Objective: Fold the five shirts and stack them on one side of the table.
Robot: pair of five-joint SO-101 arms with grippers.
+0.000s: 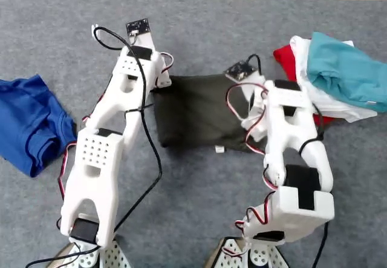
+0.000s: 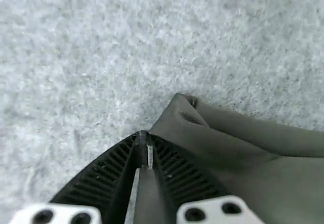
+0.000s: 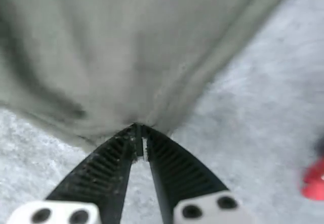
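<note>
An olive green shirt (image 1: 196, 111) lies folded in the middle of the grey table, between the two arms. My left gripper (image 2: 143, 139) is shut on the cloth beside the olive shirt's (image 2: 248, 153) far left corner; from above the left gripper (image 1: 158, 80) sits at that corner. My right gripper (image 3: 139, 131) is shut on the olive shirt's (image 3: 126, 47) edge; from above the right gripper (image 1: 254, 101) is at its right side. A blue shirt (image 1: 27, 126) lies crumpled at the left. A red shirt (image 1: 285, 61), a white shirt (image 1: 323, 98) and a teal shirt (image 1: 344, 68) are piled at the far right.
Grey carpet-like table cover (image 1: 199, 189) is bare in front of the olive shirt and between the arm bases. A bit of the red shirt (image 3: 315, 181) shows near the right gripper. Cables (image 1: 148, 135) run along both arms.
</note>
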